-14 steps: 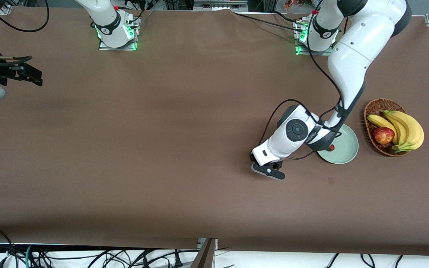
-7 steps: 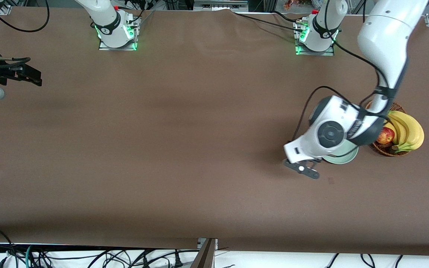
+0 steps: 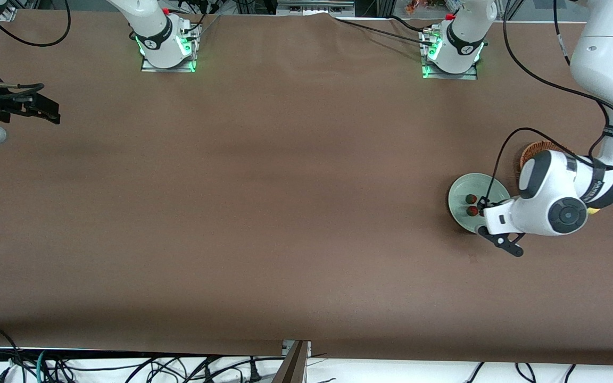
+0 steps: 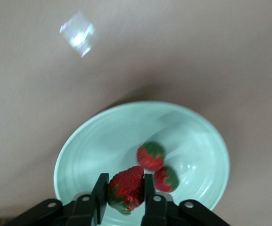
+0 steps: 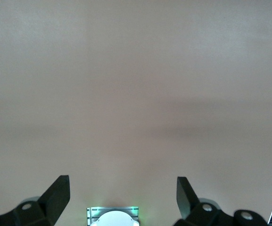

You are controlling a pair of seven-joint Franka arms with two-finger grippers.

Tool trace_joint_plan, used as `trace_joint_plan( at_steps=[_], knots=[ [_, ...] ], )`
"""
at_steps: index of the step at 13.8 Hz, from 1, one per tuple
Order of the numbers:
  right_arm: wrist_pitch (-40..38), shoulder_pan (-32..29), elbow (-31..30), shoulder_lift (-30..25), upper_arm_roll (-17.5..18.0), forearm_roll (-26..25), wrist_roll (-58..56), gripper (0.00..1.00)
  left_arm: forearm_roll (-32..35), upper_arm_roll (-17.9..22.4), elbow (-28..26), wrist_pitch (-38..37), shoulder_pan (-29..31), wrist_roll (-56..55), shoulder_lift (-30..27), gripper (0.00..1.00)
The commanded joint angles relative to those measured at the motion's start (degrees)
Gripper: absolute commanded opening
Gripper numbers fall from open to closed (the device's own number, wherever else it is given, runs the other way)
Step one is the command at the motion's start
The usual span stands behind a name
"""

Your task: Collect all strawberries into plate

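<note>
The pale mint-green plate (image 3: 466, 187) (image 4: 103, 136) lies toward the left arm's end of the table. Two strawberries (image 3: 470, 199) (image 3: 472, 211) rest in it side by side, and the left wrist view shows the same pair (image 4: 150, 156) (image 4: 166, 178). My left gripper (image 3: 482, 206) (image 4: 125, 182) hangs low over the plate's rim, shut on a third strawberry (image 4: 126, 188), red with a green cap. In the front view the hand hides that berry. My right gripper (image 3: 46, 109) (image 5: 124, 193) waits at the right arm's end of the table, open and holding nothing.
The brown wicker basket (image 3: 538, 146) stands beside the plate, toward the table's end; the left arm covers most of it. A yellow banana tip (image 3: 594, 211) shows past the wrist. Cables run along the table's edges.
The left arm has swung from the table's middle toward its own end, carrying its gripper over the plate. The right arm has not moved.
</note>
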Motion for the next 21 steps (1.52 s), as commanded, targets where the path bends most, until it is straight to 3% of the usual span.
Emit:
trace_joint_plan(
  at_steps=[1,5,7,11,13,21],
  knots=[
    [-0.6,-0.1,1.2,0.3,-0.5,0.8,-0.3,1.0,-0.3,-0.9,-1.0,0.1,0.0,0.6,-1.0,1.0],
    [-0.5,0.0,1.5,0.3,-0.4,0.6,-0.6,1.0,-0.5,-4.3,-0.9,-0.8,0.0,0.3,-3.3,1.0],
    [-0.5,-0.1,1.5,0.3,-0.6,0.6,-0.5,1.0,-0.7,-8.4,-0.4,-4.1,0.0,-1.3,-6.8,1.0],
    [-0.5,-0.1,1.6,0.3,-0.6,0.6,-0.7,1.0,-0.8,-15.8,1.3,-10.5,0.0,-19.8,-13.1,1.0],
    [-0.5,-0.1,1.6,0.3,-0.6,0.6,-0.6,1.0,-3.1,-18.0,6.9,-15.5,0.0,-26.3,-13.5,1.0],
    [-1.2,0.1,4.4,2.0,-0.4,0.6,-0.6,1.0,-5.8,-17.4,26.5,-36.3,0.6,-26.4,-14.8,1.0]
  ],
)
